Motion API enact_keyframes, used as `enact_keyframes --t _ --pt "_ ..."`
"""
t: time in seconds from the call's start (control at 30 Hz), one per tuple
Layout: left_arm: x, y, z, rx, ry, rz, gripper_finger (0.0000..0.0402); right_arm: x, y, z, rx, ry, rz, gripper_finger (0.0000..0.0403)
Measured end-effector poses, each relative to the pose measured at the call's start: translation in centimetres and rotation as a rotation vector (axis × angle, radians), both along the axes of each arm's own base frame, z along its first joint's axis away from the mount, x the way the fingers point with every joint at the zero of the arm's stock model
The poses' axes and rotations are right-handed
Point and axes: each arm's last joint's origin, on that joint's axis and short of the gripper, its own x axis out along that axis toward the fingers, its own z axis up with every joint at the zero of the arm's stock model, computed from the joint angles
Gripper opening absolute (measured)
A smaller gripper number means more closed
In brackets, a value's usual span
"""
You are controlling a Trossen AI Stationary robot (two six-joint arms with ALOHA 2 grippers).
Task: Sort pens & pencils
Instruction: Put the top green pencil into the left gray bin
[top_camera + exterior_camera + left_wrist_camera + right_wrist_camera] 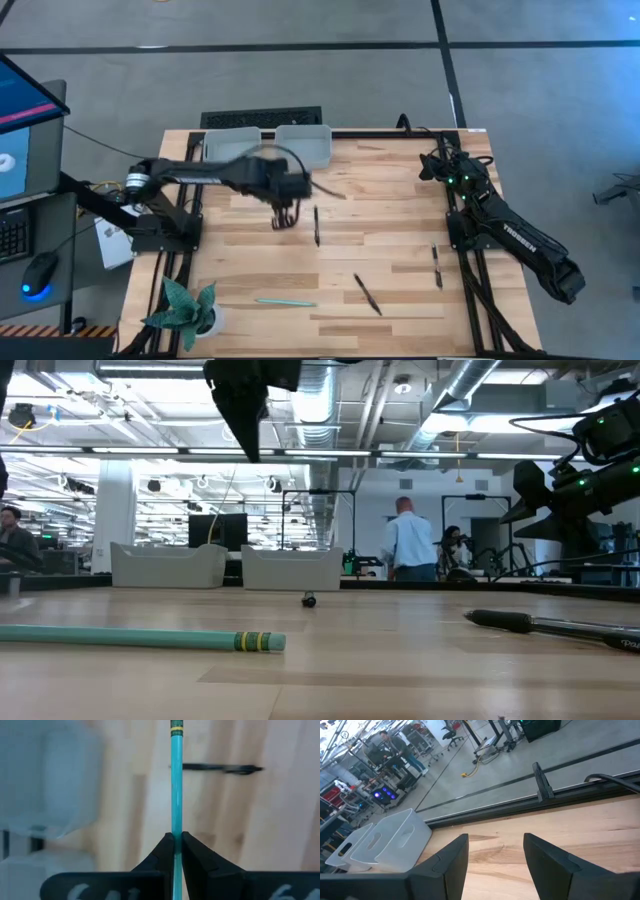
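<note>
The left gripper is clamped tight on 1 teal pencil, which runs straight out from between the jaws, carried above the table just short of the 2 grey bins at the far edge. So the drop looks like a short carry toward the bins for this arm. The right gripper waits parted and empty at the right side, with 3 black pens and 1 more teal pencil lying loose on the wood.
</note>
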Motion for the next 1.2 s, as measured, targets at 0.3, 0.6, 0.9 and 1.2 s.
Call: enact_keyframes --t 0.3,0.6,0.9,1.2 --pt "-4.8 7.3 3.4 0.091 -0.019 0.162 0.0009 0.0 0.0 0.0 0.001 -0.001 -0.001 0.0212" --pt "-8.4 14.2 3.4 0.090 0.016 0.330 0.0009 0.0 0.0 0.0 0.005 -0.007 -0.002 0.0212" --pt "-12.4 18.7 3.4 -0.025 -0.057 0.600 0.0009 0.0 0.0 0.0 0.010 -0.015 -0.005 0.0212" --pt "-13.4 19.7 3.1 -0.047 -0.071 0.662 0.0009 0.0 0.0 0.0 0.011 -0.016 -0.006 0.0212"
